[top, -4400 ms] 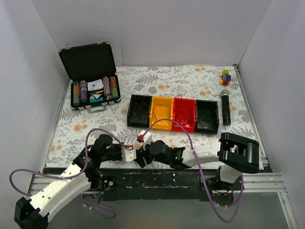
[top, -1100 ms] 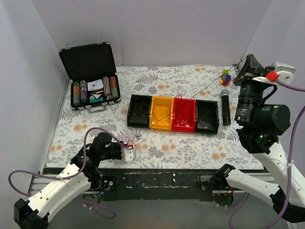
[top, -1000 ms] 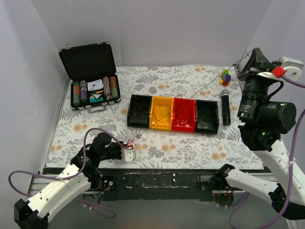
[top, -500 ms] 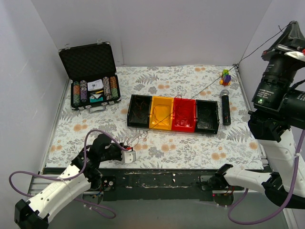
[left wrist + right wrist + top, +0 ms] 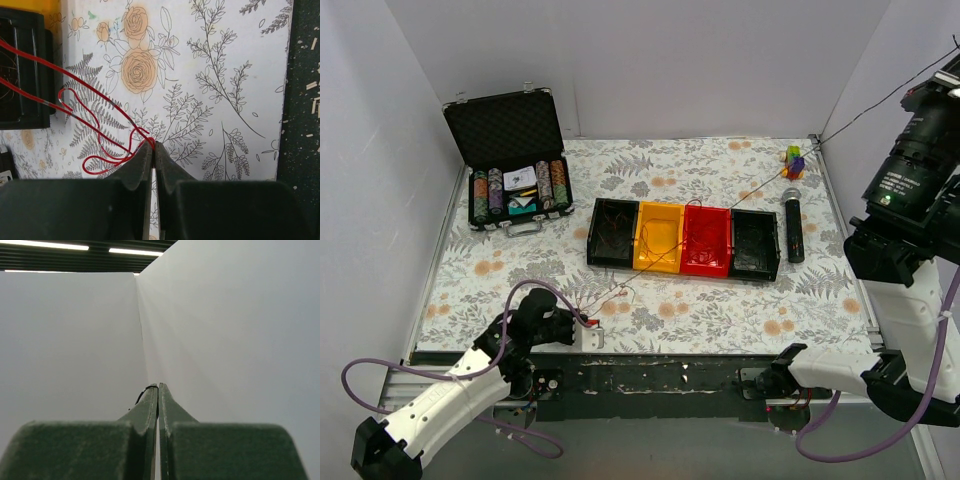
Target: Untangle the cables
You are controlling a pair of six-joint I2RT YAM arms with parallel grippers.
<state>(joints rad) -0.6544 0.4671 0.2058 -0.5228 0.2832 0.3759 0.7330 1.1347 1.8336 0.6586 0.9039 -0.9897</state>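
The cables are thin wires. A red bunch loops on the flowered table just ahead of my left gripper, which is shut on their ends near the table's front edge. One dark cable runs taut from that bunch, up over the trays, to the top right. There my right gripper is held high against the white walls and is shut on this cable, whose short end curls out beside the left finger. In the top view the right fingertips are out of frame.
Four trays stand in a row mid-table: black, yellow, red, black, with thin wires inside. An open poker-chip case is at the back left. A microphone and a small colourful toy lie at the right. White walls enclose three sides.
The right arm has risen and swung up to the right, drawing the dark cable out long and taut. The left gripper has drawn the red bunch slightly back toward the near edge.
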